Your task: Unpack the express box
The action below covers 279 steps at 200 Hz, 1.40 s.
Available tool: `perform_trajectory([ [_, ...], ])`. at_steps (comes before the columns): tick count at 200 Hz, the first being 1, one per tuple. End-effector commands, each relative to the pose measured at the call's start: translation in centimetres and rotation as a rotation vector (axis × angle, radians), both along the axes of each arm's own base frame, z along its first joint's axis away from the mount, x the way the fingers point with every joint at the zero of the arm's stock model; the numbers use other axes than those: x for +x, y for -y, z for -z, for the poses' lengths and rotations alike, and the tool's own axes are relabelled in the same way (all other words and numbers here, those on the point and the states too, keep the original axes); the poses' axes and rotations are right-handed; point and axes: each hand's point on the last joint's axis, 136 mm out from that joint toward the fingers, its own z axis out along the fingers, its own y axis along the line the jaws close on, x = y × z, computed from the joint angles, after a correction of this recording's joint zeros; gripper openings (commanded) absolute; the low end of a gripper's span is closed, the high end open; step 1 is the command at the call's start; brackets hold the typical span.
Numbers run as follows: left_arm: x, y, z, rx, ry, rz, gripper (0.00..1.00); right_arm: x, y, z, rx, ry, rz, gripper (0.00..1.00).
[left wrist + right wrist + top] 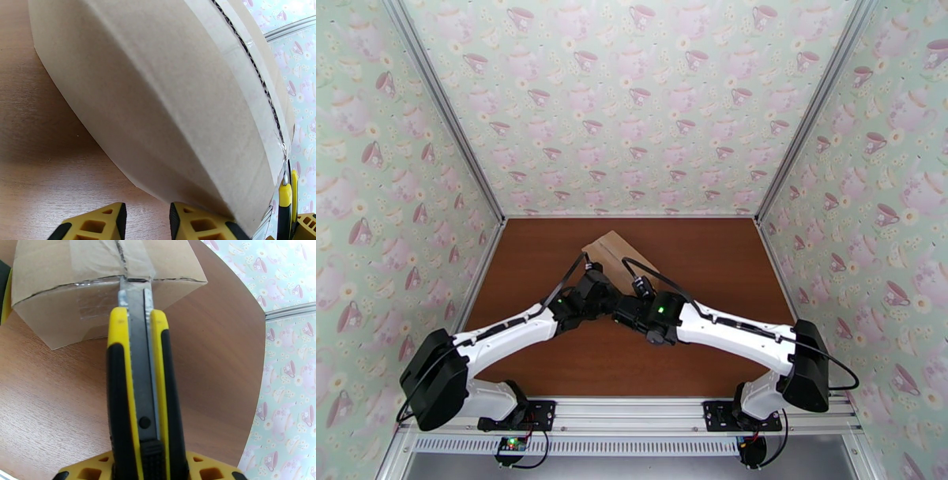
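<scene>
Nearest us, the right gripper (146,471) is clamped on a yellow-and-black utility knife (138,378), with the handle running straight out ahead between its yellow fingers. The blade (134,295) is out. Its tip touches the top edge of the near end of the express box (43,275), right where the clear tape seam (118,255) folds over.

On the left wrist view, the left gripper (146,216) has its jaws a little apart with nothing between them. We just see bare table (47,165) in the gap. One finger (197,225) sits right up against the box's long side, near the lower corner.

From above we see both arms angled inward, meeting around the middle of the brown table. The box lies flat just behind them, turned at a slant to the table edges. The flaps look closed and taped as far as we can tell. Past that it's teacup wallpaper (632,103) on the back wall.
</scene>
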Motion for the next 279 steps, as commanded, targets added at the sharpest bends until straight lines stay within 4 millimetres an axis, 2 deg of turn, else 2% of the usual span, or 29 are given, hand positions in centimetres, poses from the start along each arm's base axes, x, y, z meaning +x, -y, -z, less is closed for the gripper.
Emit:
perform_trajectory([
  [1, 1.7, 3.8, -4.3, -0.136, 0.111, 0.043, 0.36, -1.7, -5.0, -0.2, 0.173, -0.075, -0.131, 0.0],
  [63, 2.2, 3.8, -4.4, -0.13, 0.122, 0.03, 0.37, -1.9, -5.5, -0.7, 0.217, -0.083, -0.144, 0.0],
  [124, 2.6, 2.1, -3.9, -0.082, 0.113, -0.006, 0.37, -2.1, -4.6, -1.1, 0.233, -0.064, -0.134, 0.0],
  [153, 2.8, 1.8, -4.3, -0.086, 0.12, -0.015, 0.37, -2.1, -4.4, -0.8, 0.23, -0.062, -0.134, 0.0],
  [188, 2.6, 2.9, -4.5, -0.121, 0.111, 0.01, 0.37, -1.9, -4.6, -0.2, 0.198, -0.068, -0.135, 0.0],
  [279, 0.9, 6.5, -4.9, -0.182, 0.109, 0.066, 0.36, -1.4, -5.0, -0.3, 0.184, -0.051, -0.138, 0.0],
])
